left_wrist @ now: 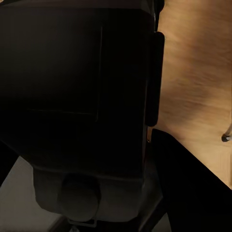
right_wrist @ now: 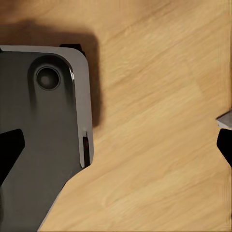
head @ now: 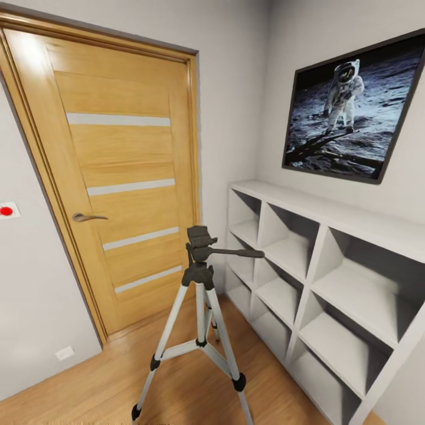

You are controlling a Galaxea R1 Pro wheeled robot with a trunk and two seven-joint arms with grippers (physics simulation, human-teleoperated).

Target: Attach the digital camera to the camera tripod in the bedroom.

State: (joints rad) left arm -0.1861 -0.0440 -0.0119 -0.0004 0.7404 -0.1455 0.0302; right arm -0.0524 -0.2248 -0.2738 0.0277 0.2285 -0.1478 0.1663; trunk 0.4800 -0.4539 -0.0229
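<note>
Tripod [head: 200, 319] stood on the bedroom's wood floor [head: 106, 383], between door [head: 118, 177] and white shelving [head: 319, 283].
Its black head and pan handle sat upright above spread silver legs. My wrist views looked down on dark robot body and floor; I could not tell either tool's state.

Head faces camera tripod [head: 200, 307]; wrists face floor [right_wrist: 159, 121]

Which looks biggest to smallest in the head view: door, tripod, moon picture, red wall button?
1. Door, by far the largest.
2. Tripod and moon picture take up similar room; the tripod stands nearer the camera, so I won't rank them.
3. Red wall button, smallest.
</note>
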